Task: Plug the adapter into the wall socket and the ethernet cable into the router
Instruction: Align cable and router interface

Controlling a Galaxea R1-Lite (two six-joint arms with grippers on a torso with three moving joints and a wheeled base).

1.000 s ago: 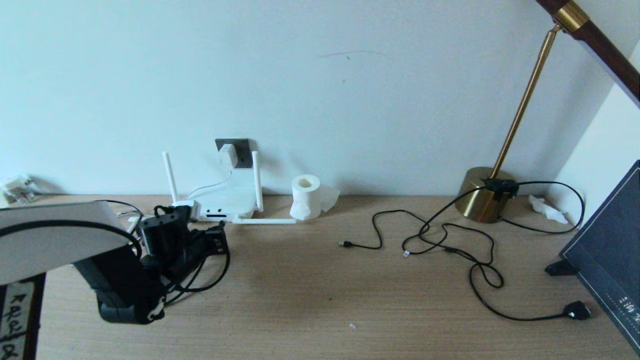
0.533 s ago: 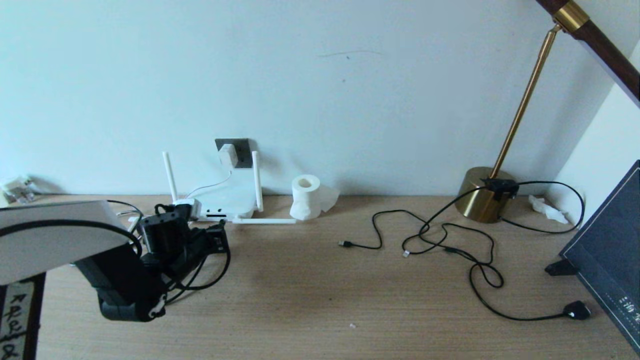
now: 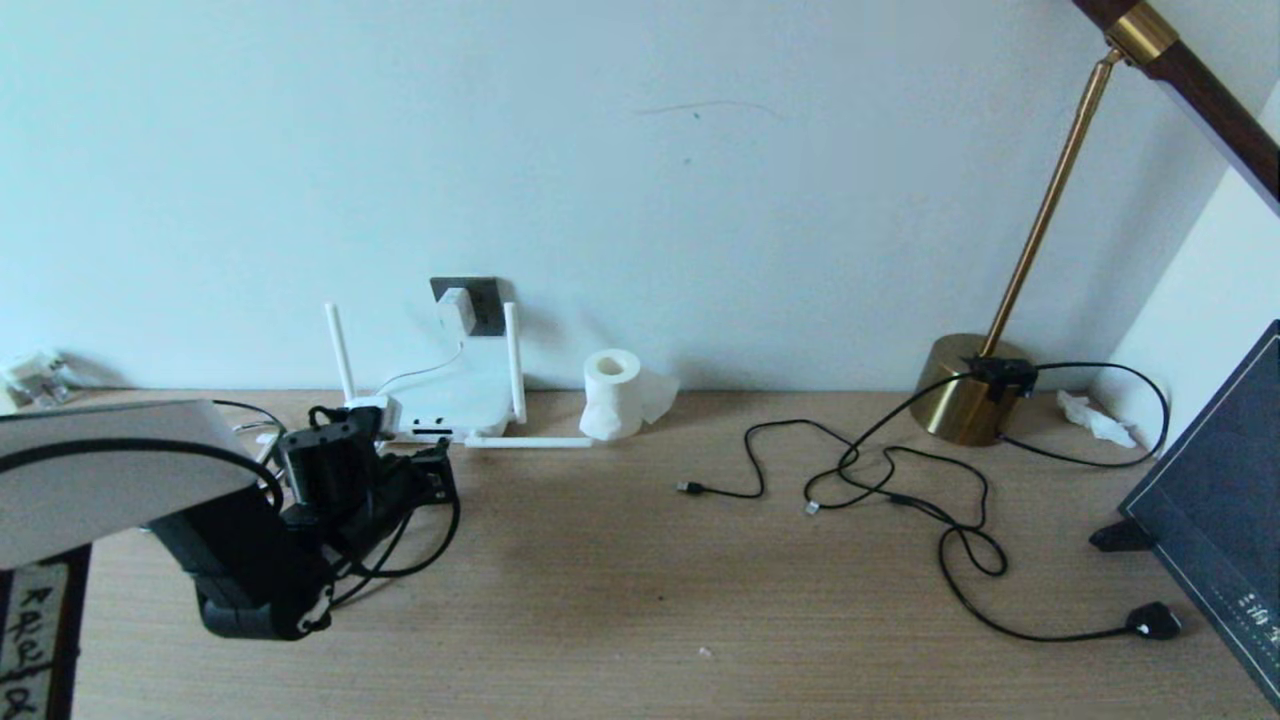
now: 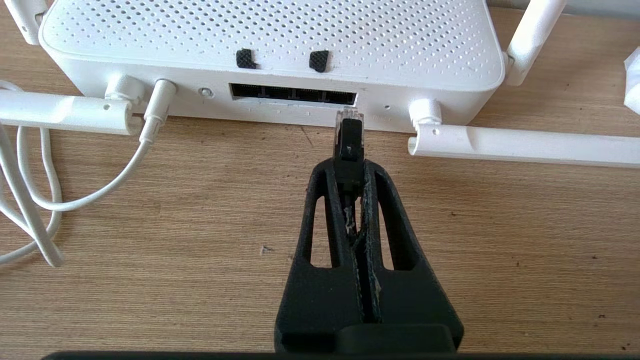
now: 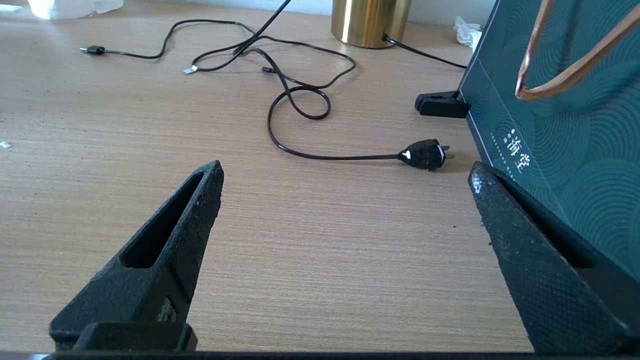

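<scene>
Low over the worktop (image 3: 620,600) at the robot's left, the left hand (image 4: 350,165) reaches level toward the wall, fingers clamped on the ethernet cable (image 4: 348,140) just behind its plug, whose clear tip sits just before the router (image 4: 270,45) and its port row. Beyond, the adapter (image 3: 455,311) sits in the wall socket (image 3: 487,300). The right hand (image 5: 345,175) hovers with fingers wide apart, beside a dark board (image 5: 565,125) printed with Chinese characters.

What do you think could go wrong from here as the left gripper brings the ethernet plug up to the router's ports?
The left gripper, shut on the ethernet cable, holds its plug just short of the router, near the right end of the port row and slightly low. It may catch the casing rather than enter. Pushing could slide the router back. The plug could also tilt in the narrow pinch.
</scene>
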